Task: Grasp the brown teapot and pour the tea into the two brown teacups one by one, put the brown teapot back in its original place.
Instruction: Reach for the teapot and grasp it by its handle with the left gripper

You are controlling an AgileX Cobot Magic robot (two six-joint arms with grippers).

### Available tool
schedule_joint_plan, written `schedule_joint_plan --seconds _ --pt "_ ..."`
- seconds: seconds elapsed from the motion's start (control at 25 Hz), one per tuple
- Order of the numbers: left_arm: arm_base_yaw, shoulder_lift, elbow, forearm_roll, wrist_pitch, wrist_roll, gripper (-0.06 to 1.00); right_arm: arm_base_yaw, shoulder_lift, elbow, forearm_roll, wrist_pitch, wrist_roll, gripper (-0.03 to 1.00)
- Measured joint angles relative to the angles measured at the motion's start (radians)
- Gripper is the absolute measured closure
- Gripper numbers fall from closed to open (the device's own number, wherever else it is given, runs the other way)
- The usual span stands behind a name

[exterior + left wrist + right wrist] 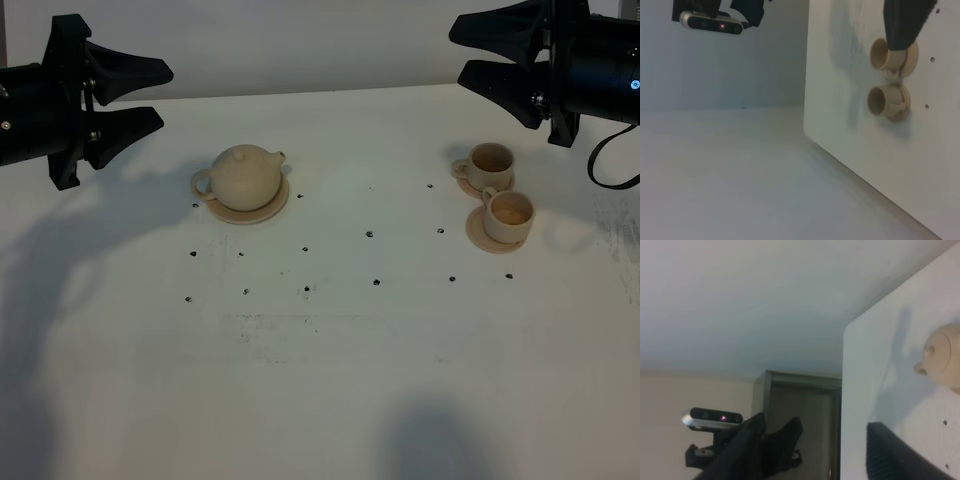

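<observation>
My left tool (165, 93) held above the table (320, 380), jaws apart and empty, brown teapot (245, 177) sat on its wide saucer (270, 211), far teacup (492, 160) and near teacup (510, 212) on small saucers (478, 238), my right tool (455, 50) spread wide, empty.

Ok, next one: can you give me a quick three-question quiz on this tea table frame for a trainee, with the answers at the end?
1. True or false: the teapot sits on its saucer, with no gripper touching it.
2. How many cups stand on the table? A) one B) two C) three
3. Fill in the blank: the left gripper and the right gripper both hang above the table's far corners with their jaws ____.

Key: 1 true; 2 B; 3 open.
</observation>
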Motion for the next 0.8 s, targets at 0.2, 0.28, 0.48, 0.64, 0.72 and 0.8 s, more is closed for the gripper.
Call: schedule_joint_plan --seconds 0.2,0.28,0.48,0.64,0.72,0.8 --pt "0.0 0.0 0.0 0.0 -0.001 0.0 0.44 0.0 0.0 0.0 0.0 -0.001 -0.008 0.55" --pt "0.0 0.0 0.0 0.0 -0.002 0.0 0.44 0.0 0.0 0.0 0.0 -0.001 -0.035 0.56" --pt "0.0 0.0 0.0 -0.003 -0.01 0.001 0.44 0.0 0.0 -0.012 -0.001 0.013 -0.112 0.57" --pt "0.0 0.0 0.0 -0.022 -0.003 0.002 0.44 0.0 0.0 -0.047 -0.001 0.065 -0.167 0.57" --pt "0.0 0.0 0.0 -0.025 0.004 0.041 0.44 0.0 0.0 -0.071 -0.001 0.1 -0.193 0.57" --pt "0.0 0.0 0.0 -0.027 0.014 0.138 0.44 0.0 -0.001 -0.099 -0.009 0.125 -0.209 0.57"
